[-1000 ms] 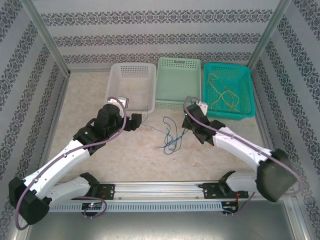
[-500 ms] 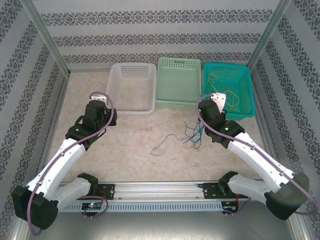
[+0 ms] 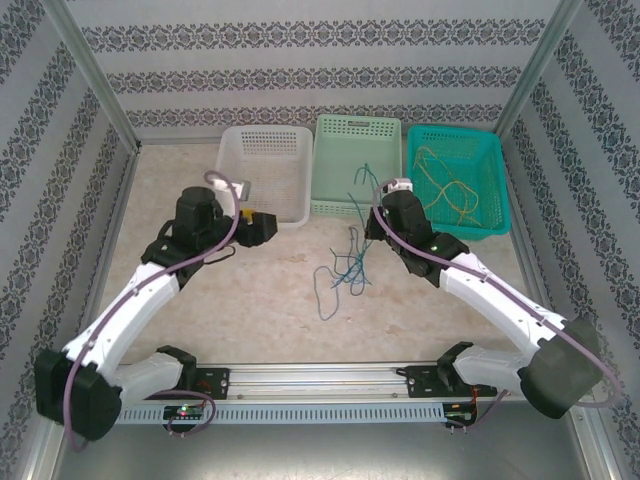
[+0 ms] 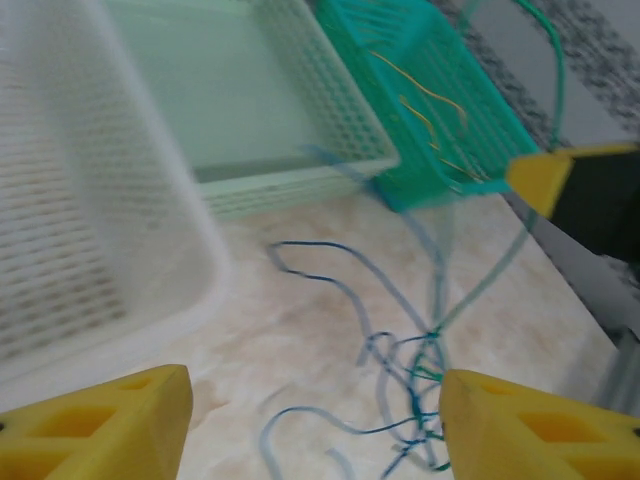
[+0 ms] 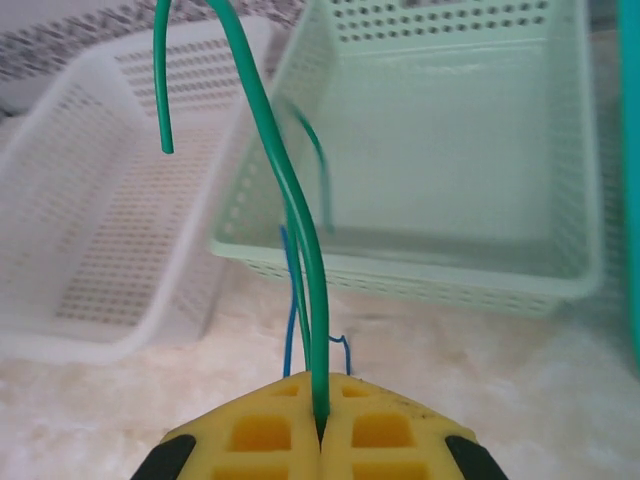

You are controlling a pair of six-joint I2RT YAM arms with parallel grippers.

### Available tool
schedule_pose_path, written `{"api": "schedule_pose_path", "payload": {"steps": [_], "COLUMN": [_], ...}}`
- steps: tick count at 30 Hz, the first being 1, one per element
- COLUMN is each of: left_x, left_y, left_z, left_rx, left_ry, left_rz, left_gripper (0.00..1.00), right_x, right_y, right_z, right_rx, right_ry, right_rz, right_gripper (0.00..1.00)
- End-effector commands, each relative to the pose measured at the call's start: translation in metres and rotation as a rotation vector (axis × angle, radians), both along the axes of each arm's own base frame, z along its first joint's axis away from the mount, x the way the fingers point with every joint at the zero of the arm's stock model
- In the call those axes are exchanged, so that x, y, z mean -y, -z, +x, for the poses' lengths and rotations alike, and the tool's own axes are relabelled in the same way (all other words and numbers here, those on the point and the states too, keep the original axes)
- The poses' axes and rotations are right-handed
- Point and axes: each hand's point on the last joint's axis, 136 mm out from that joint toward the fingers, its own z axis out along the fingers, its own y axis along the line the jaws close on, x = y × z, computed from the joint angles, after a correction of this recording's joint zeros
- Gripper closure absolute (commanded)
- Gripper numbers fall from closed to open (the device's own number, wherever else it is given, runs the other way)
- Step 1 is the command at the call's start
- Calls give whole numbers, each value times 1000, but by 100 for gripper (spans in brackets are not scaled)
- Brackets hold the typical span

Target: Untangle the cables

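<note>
While the left hand (image 3: 262, 226) hangs at about 9 o'clock of the counter (image 3: 200, 300), it is released: in its wrist view the two yellow fingers (image 4: 110, 425) stand wide apart and nothing is between them. Just beyond it, at 11 o'clock, stands the white basket (image 3: 262, 135).

Near the middle of the counter lie the cables (image 3: 345, 270), a loose knot of thin green and dark blue wires resting on the surface. One dark blue cable (image 3: 323, 298) makes a loop out of the knot toward 7 o'clock. At 12 o'clock stands the light green basket (image 3: 358, 125).

From the knot a green cable (image 5: 290, 190) rises toward 1 o'clock into the right hand (image 3: 375, 213). This hand is clenched on it: in the right wrist view the yellow pads (image 5: 260, 435) press together with the green cable pinched in the seam. Above the pads the cable goes up in front of the light green basket and bends over like a hook, with its free end pointing down. A thin blue wire hangs just behind it.

At 2 o'clock stands the teal basket (image 3: 492, 200), and some yellow cables (image 3: 450, 190) lie inside it, well apart from the knot.
</note>
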Motion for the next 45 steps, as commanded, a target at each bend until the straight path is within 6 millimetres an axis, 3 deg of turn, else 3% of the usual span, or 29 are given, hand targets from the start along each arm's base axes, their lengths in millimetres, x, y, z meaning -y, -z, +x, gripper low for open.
{"api": "schedule_pose_path", "payload": {"steps": [1,4,10,14,19,28,33,45], "left_x": [41,54,70,82,81,92,91,91], "left_y": [-27,-33,-21,-4,31,88,117,132], "left_z": [-6,1,14,16,26,47,53,56], "left_rx": [66,116,52,-3,-172,-436,-551,-565], "left_ry": [196,220,233,220,130,46,-16,-92], "left_rz": [-85,-101,-119,-72,-5,15,36,95], "left_gripper": [36,35,36,37,36,40,42,43], "right_x": [-31,-40,-39,-37,-28,-31,-20,-10], "right_y": [-31,-31,-24,-38,-50,-21,-5,-5], "right_z": [8,11,16,13,4,-17,-30,-42], "right_rx": [93,88,61,117,174,150,182,221], "right_ry": [-146,-195,-187,-206,-226,-281,-258,-243], "right_rz": [107,145,210,258,281,241,226,218], "right_gripper": [97,98,100,100,100,100,100,100]}}
